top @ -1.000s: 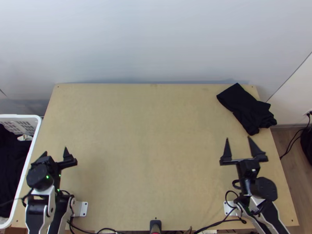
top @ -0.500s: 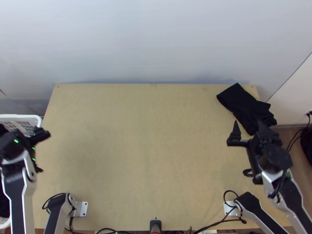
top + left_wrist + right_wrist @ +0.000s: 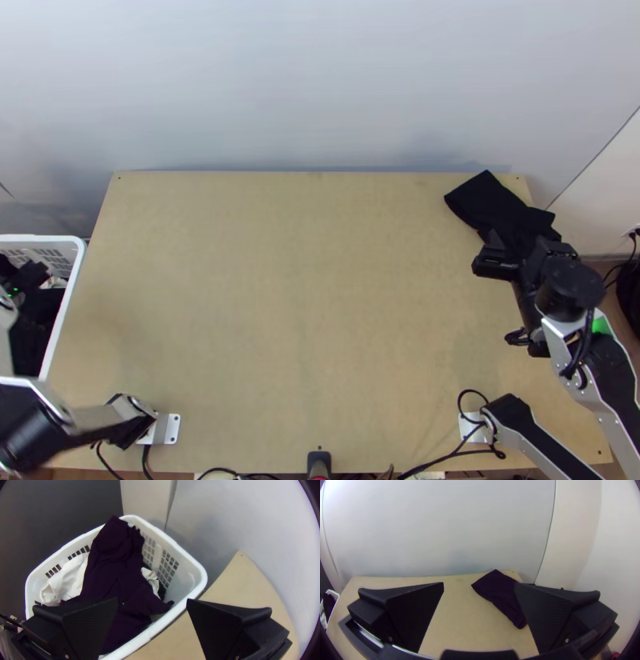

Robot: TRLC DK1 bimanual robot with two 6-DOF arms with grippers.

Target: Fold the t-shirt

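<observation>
And here's the left gripper (image 3: pixel 152 599), spread wide and empty over one white basket (image 3: pixel 201 576), presumably to pinch the dark shirt (image 3: pixel 116 563) bunched inside, likely our next fold. Two patches of white cloth (image 3: pixel 68 580) flank it. One dark bundle (image 3: pixel 488 204) lies folded at the table's (image 3: pixel 304 304) far right corner, perhaps parked as finished; the right gripper (image 3: pixel 479 583), also wide and empty, hangs nearby.

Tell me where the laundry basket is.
The laundry basket stands at the top view's left edge, beside the table's left side, with the left pincer open above it.
</observation>
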